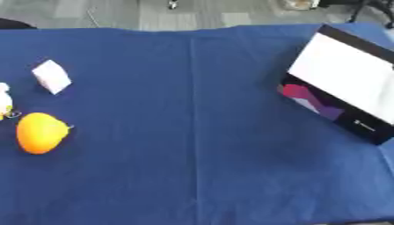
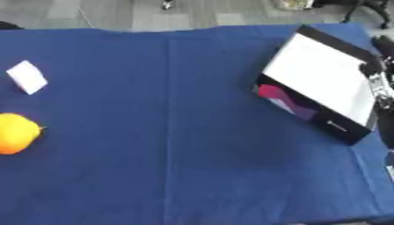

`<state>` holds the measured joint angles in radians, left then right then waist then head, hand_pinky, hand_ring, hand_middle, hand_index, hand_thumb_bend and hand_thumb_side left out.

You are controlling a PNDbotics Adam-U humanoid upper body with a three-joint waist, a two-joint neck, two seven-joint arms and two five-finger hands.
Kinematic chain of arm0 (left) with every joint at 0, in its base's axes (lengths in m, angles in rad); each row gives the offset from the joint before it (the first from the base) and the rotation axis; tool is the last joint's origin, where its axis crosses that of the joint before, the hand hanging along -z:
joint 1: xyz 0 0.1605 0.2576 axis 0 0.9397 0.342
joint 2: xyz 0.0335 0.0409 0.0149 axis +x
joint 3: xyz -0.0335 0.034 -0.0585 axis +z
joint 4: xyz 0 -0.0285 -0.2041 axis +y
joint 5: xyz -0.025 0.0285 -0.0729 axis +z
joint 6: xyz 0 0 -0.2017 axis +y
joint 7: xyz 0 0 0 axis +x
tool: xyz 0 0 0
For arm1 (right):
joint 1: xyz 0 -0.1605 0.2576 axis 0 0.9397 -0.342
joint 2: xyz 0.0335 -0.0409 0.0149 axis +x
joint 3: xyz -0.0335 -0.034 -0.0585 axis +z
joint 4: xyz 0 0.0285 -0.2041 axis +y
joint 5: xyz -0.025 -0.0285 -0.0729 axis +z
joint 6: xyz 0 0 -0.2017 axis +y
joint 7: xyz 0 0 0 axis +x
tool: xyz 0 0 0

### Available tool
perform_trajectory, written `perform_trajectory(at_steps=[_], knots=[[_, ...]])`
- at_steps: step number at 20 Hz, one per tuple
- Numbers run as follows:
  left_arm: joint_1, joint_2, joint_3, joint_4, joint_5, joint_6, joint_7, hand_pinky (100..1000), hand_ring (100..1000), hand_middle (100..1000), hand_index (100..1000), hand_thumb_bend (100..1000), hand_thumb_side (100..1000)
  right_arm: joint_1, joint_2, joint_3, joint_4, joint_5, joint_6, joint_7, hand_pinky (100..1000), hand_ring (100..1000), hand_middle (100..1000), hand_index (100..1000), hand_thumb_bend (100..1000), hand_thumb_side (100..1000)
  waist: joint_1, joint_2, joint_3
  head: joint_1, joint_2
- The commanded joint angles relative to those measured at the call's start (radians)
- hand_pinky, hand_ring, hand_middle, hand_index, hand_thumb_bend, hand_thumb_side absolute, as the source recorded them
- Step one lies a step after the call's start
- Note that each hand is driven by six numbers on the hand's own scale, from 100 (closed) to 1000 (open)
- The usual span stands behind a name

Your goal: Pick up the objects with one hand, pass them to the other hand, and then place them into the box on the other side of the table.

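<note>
**Objects wait at the left edge, box at the right, no pick-up begun**

The blue cloth-covered counter (image 1: 192,145) carries three loose things, all close to its left edge. A rounded orange-yellow fruit-shaped object (image 1: 40,132) lies nearest the front. Behind it, apart from it, stands a small white block (image 1: 51,76), tilted on the cloth. At the very left edge, between the two, a small white and yellow thing (image 1: 5,103) is cut off by the frame, and its shape cannot be made out.

Near the right edge sits the black box with a white interior (image 1: 342,72), turned at an angle, with purple and red printing on its near side wall. Nothing shows inside it.

Judging from this layout, the task stands at its very start: no object is lifted, none is in the box. The next move calls for the left hand to reach to one of the left-edge objects, most readily the orange-yellow one, lift it, carry it toward the counter's middle and hand it over.

The left hand shows in neither view. Of the right hand (image 2: 378,81), only a dark and silver part appears at the right edge of the right eye view, beside the box; whether its fingers are straight or curled cannot be told.
</note>
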<state>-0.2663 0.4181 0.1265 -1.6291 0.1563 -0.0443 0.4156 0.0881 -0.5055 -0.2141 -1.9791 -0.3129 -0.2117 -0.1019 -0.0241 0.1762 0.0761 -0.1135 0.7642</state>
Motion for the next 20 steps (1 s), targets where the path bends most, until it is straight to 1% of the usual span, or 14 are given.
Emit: perform_trajectory(at_steps=[1,5,9,11,13,15,18,20], knots=[[-0.05,0.09,-0.013,0.008,-0.002,0.044,-0.03,725,923,735,918,492,611,-0.003,-0.036,-0.011,-0.021,0.005,-0.005,0.001,1000,1000,1000,1000,100,584,0.015,-0.008,0.002,0.01,0.006],[-0.15,0.208,-0.045,0.079,-0.028,0.13,-0.097,744,930,741,921,511,592,0.001,-0.044,-0.007,-0.021,0.007,-0.009,0.003,1000,1000,1000,1000,100,582,0.017,-0.013,0.002,0.016,0.006],[-0.276,0.325,-0.093,0.197,-0.047,0.231,-0.226,770,939,745,922,532,587,0.003,-0.051,-0.003,-0.021,0.01,-0.013,0.008,1000,1000,1000,1000,100,582,0.019,-0.014,-0.001,0.02,0.006],[-0.341,0.368,-0.117,0.265,-0.06,0.265,-0.294,788,942,751,924,542,578,0.002,-0.053,0.001,-0.021,0.011,-0.013,0.011,1000,1000,1000,1000,100,582,0.021,-0.014,-0.002,0.024,0.006],[-0.403,0.407,-0.15,0.33,-0.107,0.29,-0.372,801,941,763,928,555,568,0.0,-0.057,0.005,-0.021,0.011,-0.013,0.014,1000,1000,1000,1000,100,581,0.023,-0.014,-0.005,0.028,0.006],[-0.464,0.433,-0.182,0.398,-0.182,0.308,-0.46,815,941,773,927,570,549,-0.002,-0.061,0.007,-0.021,0.01,-0.015,0.016,1000,1000,1000,1000,100,580,0.023,-0.015,-0.007,0.036,0.006],[-0.542,0.441,-0.211,0.492,-0.294,0.307,-0.587,833,942,785,928,593,527,-0.002,-0.065,0.01,-0.021,0.008,-0.016,0.019,1000,1000,1000,1000,100,580,0.023,-0.017,-0.01,0.048,0.006],[-0.586,0.436,-0.221,0.546,-0.364,0.296,-0.656,844,942,790,925,619,495,0.0,-0.068,0.012,-0.021,0.007,-0.017,0.021,1000,1000,1000,1000,100,579,0.022,-0.02,-0.011,0.053,0.006]])
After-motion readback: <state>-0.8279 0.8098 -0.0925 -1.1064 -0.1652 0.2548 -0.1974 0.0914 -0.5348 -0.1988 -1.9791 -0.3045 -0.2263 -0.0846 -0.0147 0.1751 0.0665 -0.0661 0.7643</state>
